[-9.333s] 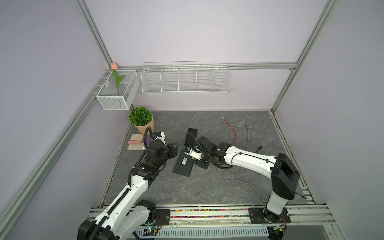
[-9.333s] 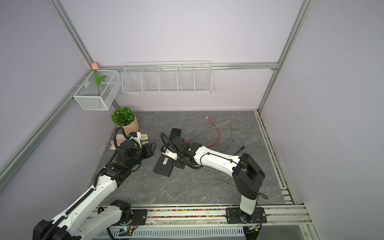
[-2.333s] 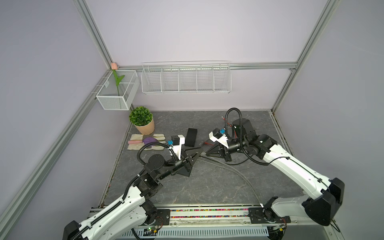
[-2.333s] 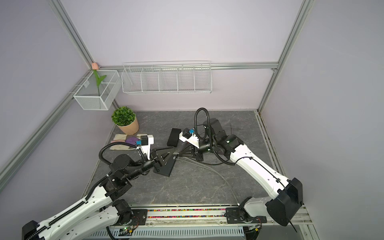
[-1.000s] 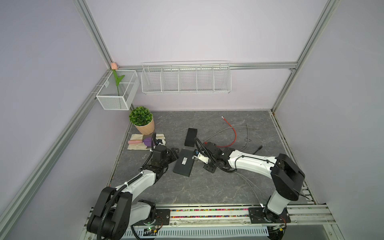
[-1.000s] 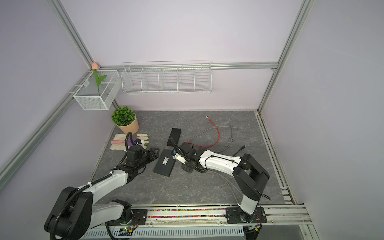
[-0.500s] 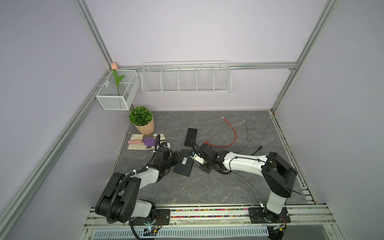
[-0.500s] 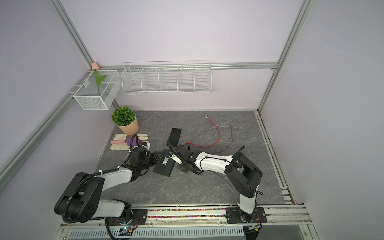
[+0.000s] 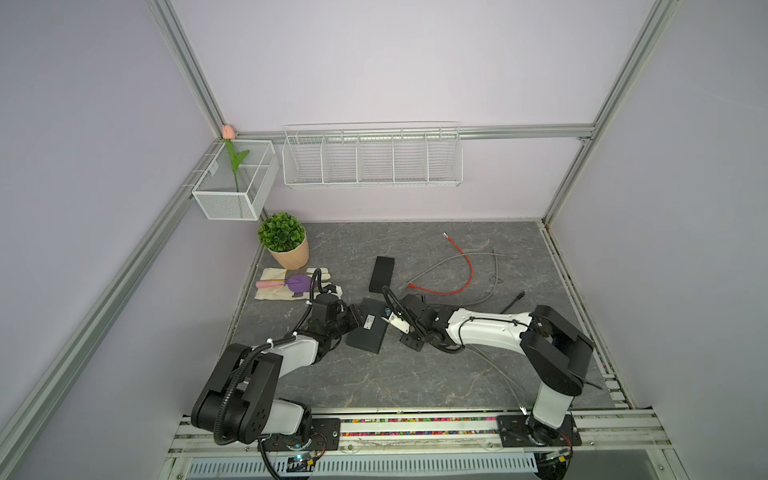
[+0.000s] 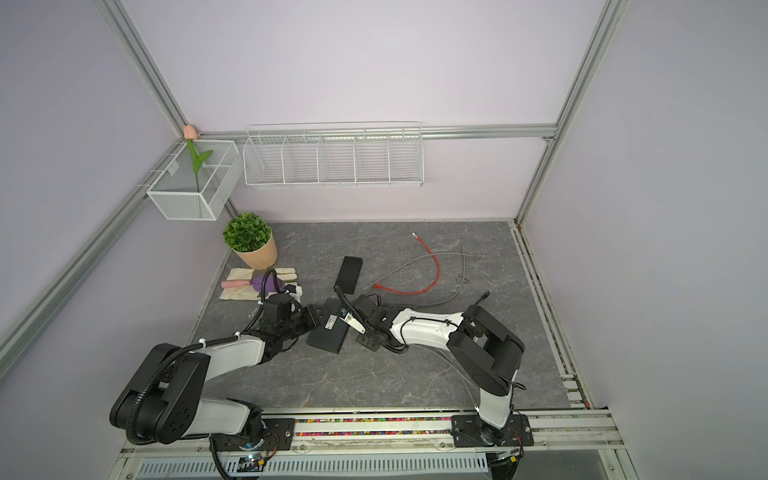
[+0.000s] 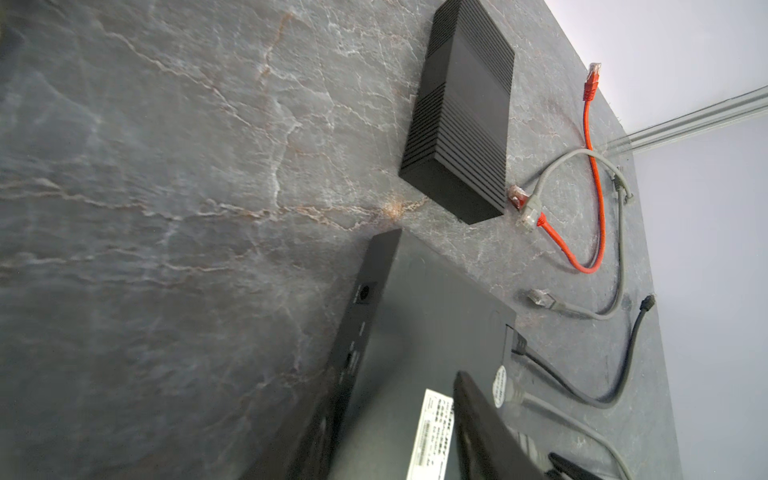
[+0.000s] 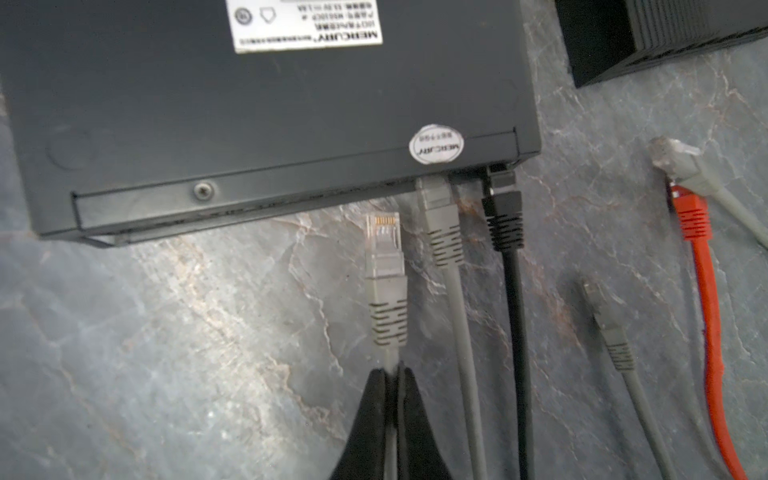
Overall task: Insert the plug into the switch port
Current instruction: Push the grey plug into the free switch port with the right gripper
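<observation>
Though right fingers [image 12: 370, 419] clamped grey cable [image 12: 390, 355] behind plug [image 12: 382, 237], plug was just short of switch [image 12: 249, 104] port edge, uninserted; final push remained. Left fingers [image 11: 478, 419] at switch, grip untellable.

We get even, soft overhead light in both top views. The lilac walls [image 9: 374, 62] are bright, with no hard shadows, only faint dark patches on the grey tabletop [image 9: 415, 374] under the arms. The rails [image 9: 183, 75] splay toward the corners, a wide-angle look. In the left wrist view the tabletop near the lens is smeared, the switch [image 11: 415, 332] goes soft at its near end, and the far wall is washed out. The right wrist view is soft overall: plug [image 12: 383, 241] slightly blurred, right gripper [image 12: 390, 372] fingers [image 12: 370, 419] fully out of focus, white label [image 12: 307, 25] bright but readable.
</observation>
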You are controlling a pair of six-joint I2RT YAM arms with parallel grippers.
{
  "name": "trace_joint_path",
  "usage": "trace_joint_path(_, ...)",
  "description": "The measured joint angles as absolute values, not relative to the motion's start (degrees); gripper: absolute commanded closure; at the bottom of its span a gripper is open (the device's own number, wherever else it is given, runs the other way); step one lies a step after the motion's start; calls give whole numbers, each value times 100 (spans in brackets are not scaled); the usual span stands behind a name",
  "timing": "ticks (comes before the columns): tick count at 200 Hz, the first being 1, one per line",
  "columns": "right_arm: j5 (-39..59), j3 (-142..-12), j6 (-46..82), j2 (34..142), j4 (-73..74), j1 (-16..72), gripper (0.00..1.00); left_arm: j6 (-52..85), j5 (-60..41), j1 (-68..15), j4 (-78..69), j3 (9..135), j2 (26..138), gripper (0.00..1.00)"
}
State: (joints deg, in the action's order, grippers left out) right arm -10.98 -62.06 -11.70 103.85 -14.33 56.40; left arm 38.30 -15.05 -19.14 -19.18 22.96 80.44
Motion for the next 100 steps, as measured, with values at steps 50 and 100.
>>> trace_joint_path(50,-1098,-6206,-1125,10385,-1385,5806,93,3813,-1496,-1914,-1929,2296,8075,56)
trace_joint_path(100,-1118,-6208,-1103,10477,-1382,5861,93,3813,-1479,-1922,-1992,2296,8147,58)
